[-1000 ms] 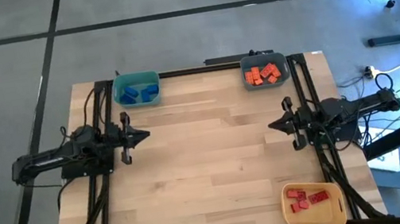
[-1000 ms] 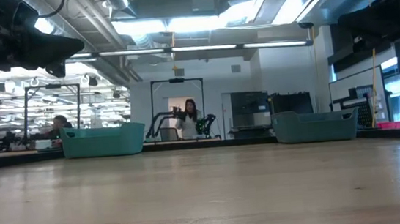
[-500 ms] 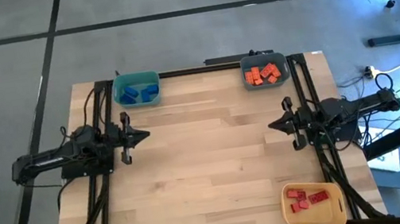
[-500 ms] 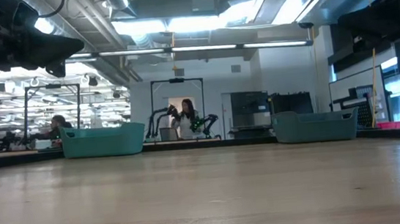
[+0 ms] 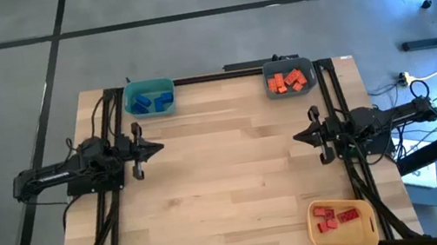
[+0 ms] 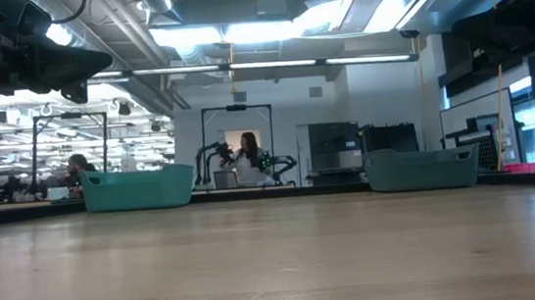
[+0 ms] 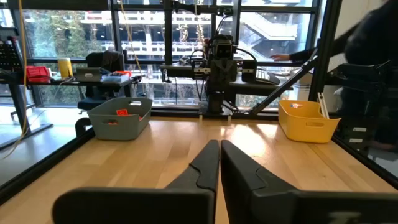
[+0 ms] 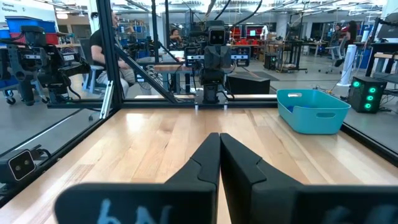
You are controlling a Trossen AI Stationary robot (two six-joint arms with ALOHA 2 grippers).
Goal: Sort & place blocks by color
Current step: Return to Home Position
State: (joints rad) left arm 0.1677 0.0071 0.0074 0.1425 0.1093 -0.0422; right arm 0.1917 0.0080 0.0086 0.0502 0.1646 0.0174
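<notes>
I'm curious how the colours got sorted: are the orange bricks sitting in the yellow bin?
No, the orange bricks lie in the grey-blue bin; the yellow bin holds red bricks.

A robotics lab: exposed ducts (image 6: 189,49) and strip lights (image 6: 367,59) overhead, a grey concrete floor (image 5: 3,95), more robot arms (image 6: 207,159) on far benches, and a person (image 8: 102,46) seated among the equipment.

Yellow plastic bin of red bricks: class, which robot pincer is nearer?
Right. The right pincer is over the wooden table's right side, the same side as the yellow plastic bin; the left pincer is over the opposite, left side.
</notes>
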